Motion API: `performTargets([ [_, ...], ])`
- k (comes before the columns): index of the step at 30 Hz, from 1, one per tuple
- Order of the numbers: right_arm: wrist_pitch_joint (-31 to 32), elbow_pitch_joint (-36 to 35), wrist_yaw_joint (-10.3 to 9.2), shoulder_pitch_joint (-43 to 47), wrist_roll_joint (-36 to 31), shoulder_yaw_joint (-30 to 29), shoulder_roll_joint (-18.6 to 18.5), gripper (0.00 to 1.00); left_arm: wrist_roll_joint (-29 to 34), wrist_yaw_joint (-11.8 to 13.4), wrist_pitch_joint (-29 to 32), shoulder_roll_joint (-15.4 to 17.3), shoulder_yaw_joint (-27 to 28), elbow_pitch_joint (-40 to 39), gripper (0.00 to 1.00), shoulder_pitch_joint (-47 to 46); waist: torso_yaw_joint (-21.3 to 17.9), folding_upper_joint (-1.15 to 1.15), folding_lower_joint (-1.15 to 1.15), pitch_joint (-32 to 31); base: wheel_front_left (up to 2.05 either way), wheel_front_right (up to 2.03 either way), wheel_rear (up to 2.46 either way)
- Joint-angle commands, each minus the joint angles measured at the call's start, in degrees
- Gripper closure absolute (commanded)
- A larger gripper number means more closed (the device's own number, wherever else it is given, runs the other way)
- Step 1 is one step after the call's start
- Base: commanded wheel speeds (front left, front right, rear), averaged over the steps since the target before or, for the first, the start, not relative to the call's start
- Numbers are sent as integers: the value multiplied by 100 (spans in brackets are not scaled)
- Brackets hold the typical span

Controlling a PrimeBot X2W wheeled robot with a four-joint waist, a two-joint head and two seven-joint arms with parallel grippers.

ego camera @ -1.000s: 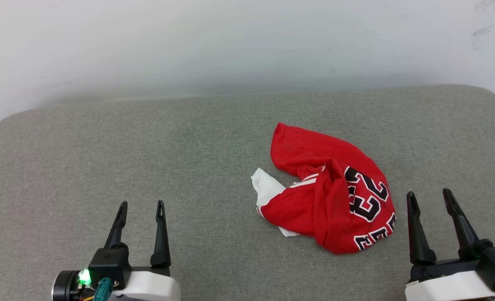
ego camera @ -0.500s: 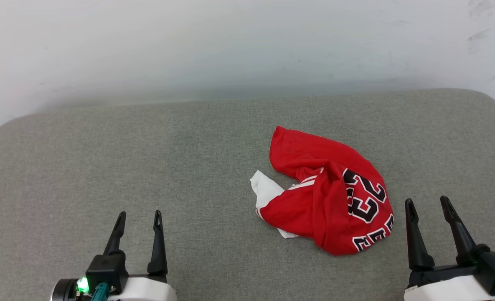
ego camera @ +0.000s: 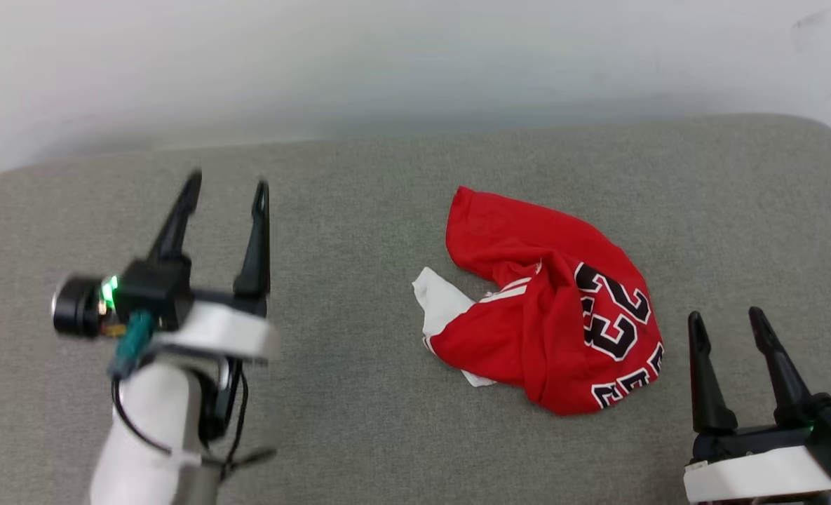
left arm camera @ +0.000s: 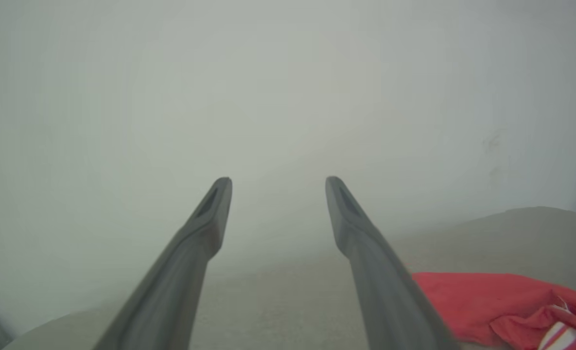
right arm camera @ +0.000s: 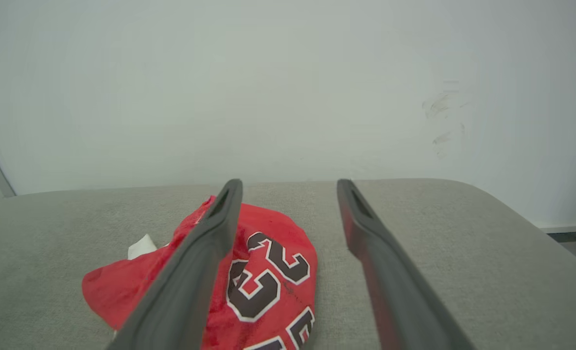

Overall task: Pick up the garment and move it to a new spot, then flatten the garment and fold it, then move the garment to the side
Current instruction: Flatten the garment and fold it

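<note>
The garment (ego camera: 548, 308) lies crumpled on the grey padded surface (ego camera: 359, 231), right of centre: red cloth, a white sleeve poking out at its left, a black "23" facing right. My left gripper (ego camera: 227, 184) is open, raised and well to the garment's left, nothing between its fingers. My right gripper (ego camera: 727, 317) is open at the lower right, just right of the garment, also empty. The right wrist view has the garment (right arm camera: 263, 277) behind the left finger (right arm camera: 195, 272). A red edge of the garment (left arm camera: 501, 306) lies at the lower right of the left wrist view.
A pale wall (ego camera: 415, 63) rises directly behind the surface's far edge. The surface's corners are rounded, and its right edge drops off near a pale ledge (right arm camera: 565, 227). Bare grey fabric stretches left of the garment.
My left arm has risen and reached forward, so its gripper now stands much farther up the head view. The head camera has shifted a little. The garment lies as before; both grippers stay open.
</note>
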Motion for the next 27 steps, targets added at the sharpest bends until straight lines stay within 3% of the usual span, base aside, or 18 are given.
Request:
performTargets([
  [1, -12, -23, -2, -131, 9, -18, 12, 0, -2, -81, -13, 59, -46, 131, 0, -380, -43, 0, 0, 126, 0, 0, 0],
  [6, -12, -54, -2, -228, 37, -50, 11, 0, -43, -321, 196, 188, -328, 657, 0, -1434, -113, 0, 0, 379, 0, 0, 0],
  [14, -12, -126, -2, -464, 52, -38, 13, 0, -288, -490, 1566, 492, -1561, 1266, 0, -2980, -229, 0, 0, 808, 0, 0, 0],
  [27, -12, -128, -2, -746, 140, 20, 12, 0, -3054, -494, 4786, 1459, -4837, 1485, 0, -4757, -581, 0, 0, 1320, 0, 0, 0],
])
